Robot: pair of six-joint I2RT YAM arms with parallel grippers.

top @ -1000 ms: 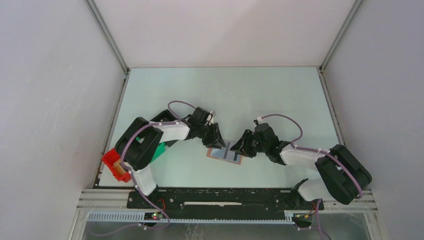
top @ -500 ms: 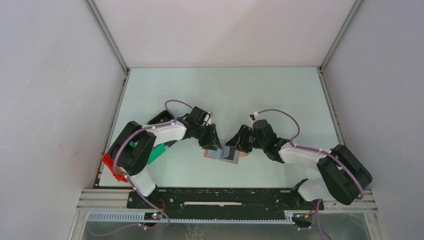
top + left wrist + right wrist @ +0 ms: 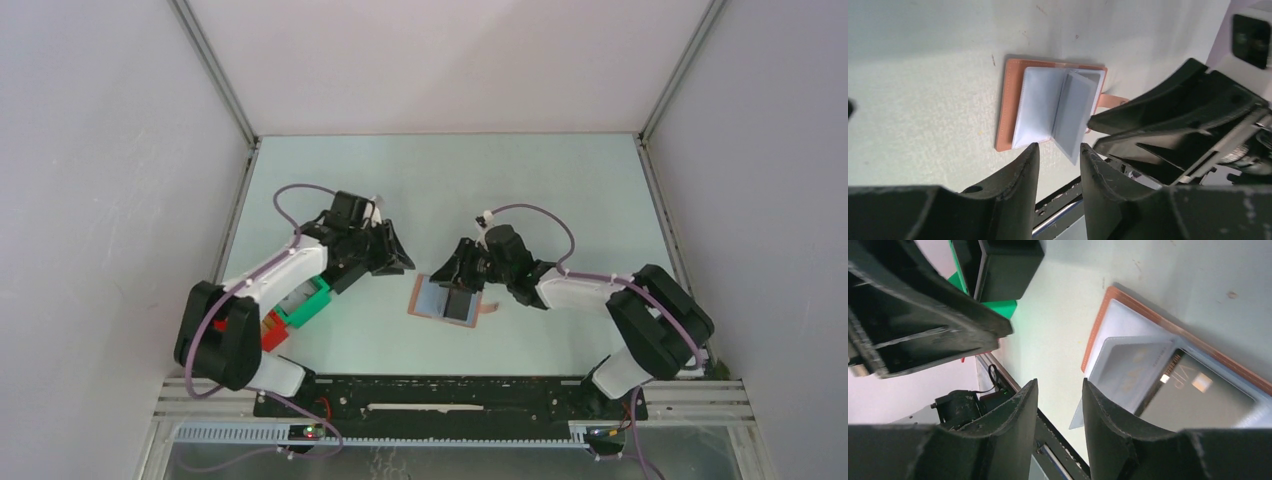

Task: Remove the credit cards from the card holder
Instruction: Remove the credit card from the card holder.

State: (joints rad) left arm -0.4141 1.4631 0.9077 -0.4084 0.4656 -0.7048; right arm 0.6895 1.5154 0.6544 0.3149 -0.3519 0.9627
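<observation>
Close to the arm bases, a small red square bin point(image 3: 270, 330) sits by a green square bin point(image 3: 308, 300) on the pale counter point(image 3: 540, 190); a bit farther, the tan-brown leather card holder point(image 3: 432, 298) lies open in the middle; a black credit card point(image 3: 1193, 395) sits in one of its clear sleeves; the right pincer point(image 3: 1060, 385) hangs just over it, fingers apart, holding nothing; the left pincer point(image 3: 1058, 150), off to the left, is apart and empty too.

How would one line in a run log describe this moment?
card holder: open on table, inner leaf lifted | credit card: in sleeve | left pincer: open, aside | right pincer: open, above card holder
</observation>
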